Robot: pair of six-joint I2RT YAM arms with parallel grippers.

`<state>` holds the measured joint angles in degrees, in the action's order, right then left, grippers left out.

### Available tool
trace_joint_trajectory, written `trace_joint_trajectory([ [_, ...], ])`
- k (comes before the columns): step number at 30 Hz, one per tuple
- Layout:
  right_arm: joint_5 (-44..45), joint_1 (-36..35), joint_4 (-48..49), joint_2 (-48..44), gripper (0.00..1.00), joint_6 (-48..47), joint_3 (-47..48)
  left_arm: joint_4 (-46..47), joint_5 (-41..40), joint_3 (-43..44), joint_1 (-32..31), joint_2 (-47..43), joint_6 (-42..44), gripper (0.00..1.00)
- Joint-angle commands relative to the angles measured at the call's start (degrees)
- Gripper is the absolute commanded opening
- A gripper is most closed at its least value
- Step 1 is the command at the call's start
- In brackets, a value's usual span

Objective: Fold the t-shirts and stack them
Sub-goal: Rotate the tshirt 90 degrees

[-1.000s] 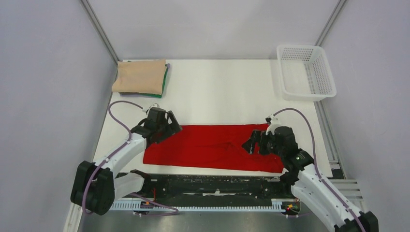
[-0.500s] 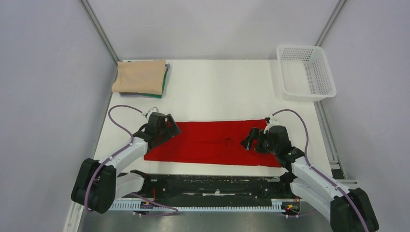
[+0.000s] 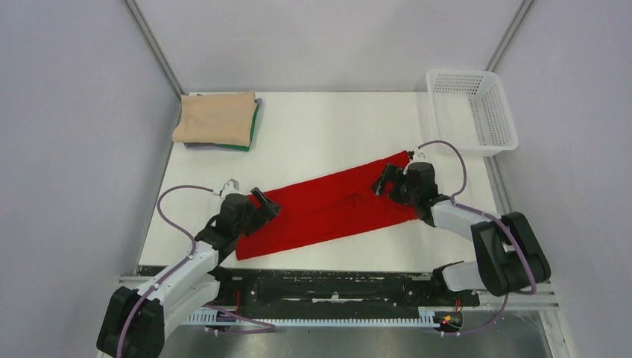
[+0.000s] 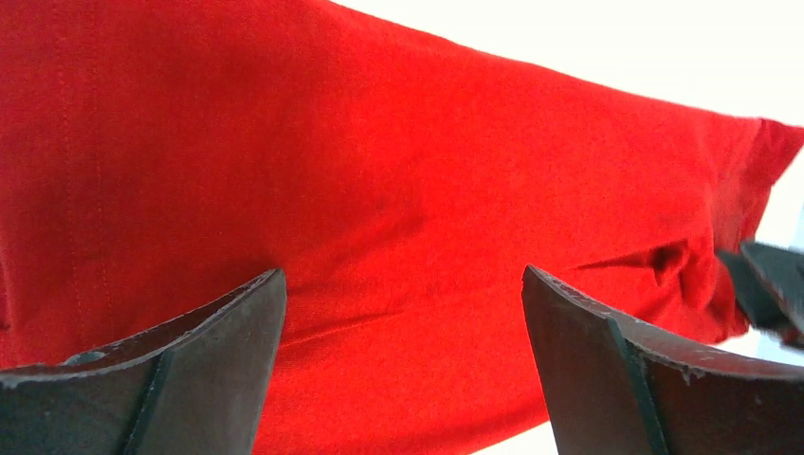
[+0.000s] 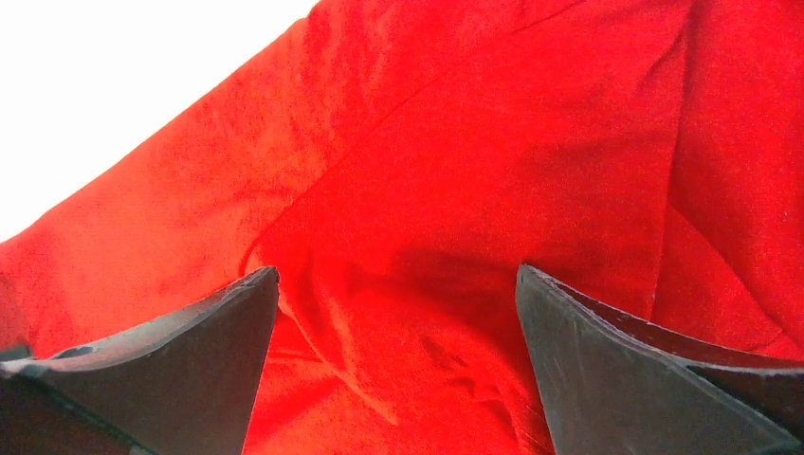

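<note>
Red shirt [image 3: 328,206]: slants near-left to far-right.
Left pincer [image 3: 261,207]: spread wide, empty, near end.
Right pincer [image 3: 384,183]: spread wide, empty, far end.

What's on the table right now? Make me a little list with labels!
Red t-shirt: folded into a long strip, lying slanted in the middle
Left end effector: open, at the strip's near left end
Right end effector: open, at the strip's far right end
Stack: beige t-shirt folded on top of green t-shirt, far left corner
Basket: white, far right corner
</note>
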<state>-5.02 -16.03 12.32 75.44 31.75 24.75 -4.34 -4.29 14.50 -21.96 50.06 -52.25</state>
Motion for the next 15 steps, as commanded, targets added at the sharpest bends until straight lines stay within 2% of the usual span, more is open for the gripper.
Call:
trace_joint_trajectory([
  [1,2.0,1.4,1.6,11.3,0.98,-2.7,7.3,-4.1,1.0,-3.6,-2.4,-3.0,-5.6,1.00],
  [7,-3.9,1.7,3.2,28.4,0.98,-3.8,21.7,-2.3,0.8,-3.6,-6.8,0.2,-8.4,1.00],
  [15,-10.8,2.0,-0.7,45.8,0.98,-6.9,43.0,-2.1,-0.5,-1.4,-14.4,5.8,-12.3,1.00],
])
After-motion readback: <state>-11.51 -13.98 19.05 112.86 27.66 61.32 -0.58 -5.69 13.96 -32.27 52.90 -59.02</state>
